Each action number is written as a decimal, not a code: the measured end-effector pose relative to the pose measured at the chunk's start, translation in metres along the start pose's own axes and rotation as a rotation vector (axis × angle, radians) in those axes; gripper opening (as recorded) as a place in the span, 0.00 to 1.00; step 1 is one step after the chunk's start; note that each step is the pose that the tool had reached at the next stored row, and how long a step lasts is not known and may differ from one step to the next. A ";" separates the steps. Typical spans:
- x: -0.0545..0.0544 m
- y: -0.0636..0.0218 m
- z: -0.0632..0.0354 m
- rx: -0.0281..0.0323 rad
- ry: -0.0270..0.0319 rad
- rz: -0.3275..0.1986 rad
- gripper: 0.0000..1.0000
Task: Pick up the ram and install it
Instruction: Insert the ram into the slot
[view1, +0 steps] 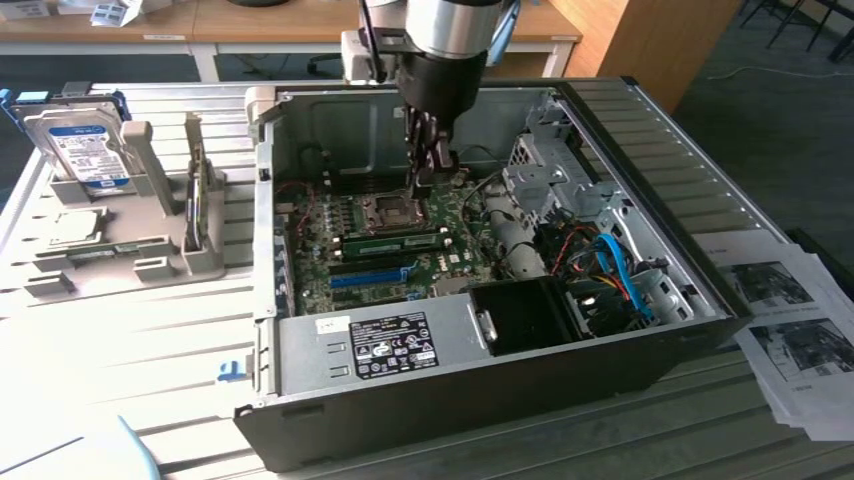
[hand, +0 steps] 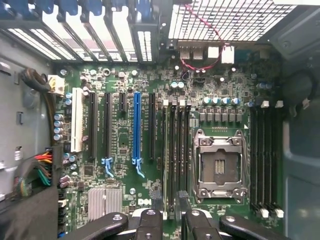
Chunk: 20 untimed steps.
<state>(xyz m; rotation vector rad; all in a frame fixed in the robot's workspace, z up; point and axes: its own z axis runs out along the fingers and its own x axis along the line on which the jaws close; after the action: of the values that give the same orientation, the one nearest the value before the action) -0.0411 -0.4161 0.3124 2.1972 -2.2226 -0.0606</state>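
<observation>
Ok so here's where I'm at: my hand (view1: 426, 172) hangs down inside the open case (view1: 467, 420), low over the motherboard (view1: 314, 270). It's only partly open, with nothing between the fingers (hand: 150, 222). So the ram is already in its slot, and I'd call this the retreat. The ram (view1: 396, 243) is the green stick standing on edge in the memory slots (hand: 177, 150), between the blue slot (view1: 367, 278) and the CPU socket (view1: 396, 210). It actually looks like two green sticks side by side there. I can't tell which one is mine, or whether they're clicked in or just resting. In the exterior view my hand sits over the socket, near the sticks but not touching them. In the wrist view my fingers roughly straddle that bank of slots, though edge-on the sticks themselves are hard to make out. My guess at what the install called for: line the fingers up square across the thin board so they close on its flat faces, not on a neighbour or on the slot clips. It also meant going straight down, because there's barely any room between the rows. The hard drive (view1: 83, 150) in its holder on the table (view1: 134, 340) is well apart from all this.
</observation>
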 end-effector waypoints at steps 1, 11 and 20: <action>0.000 0.0001 -0.0027 0.0001 0.0000 0.000 0.25; 0.000 0.0010 -0.0272 0.0001 0.0000 0.000 0.25; -0.001 0.0018 -0.0454 0.0001 -0.0002 0.000 0.25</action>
<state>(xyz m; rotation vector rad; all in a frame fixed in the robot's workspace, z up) -0.0411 -0.4161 0.3578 2.1974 -2.2228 -0.0607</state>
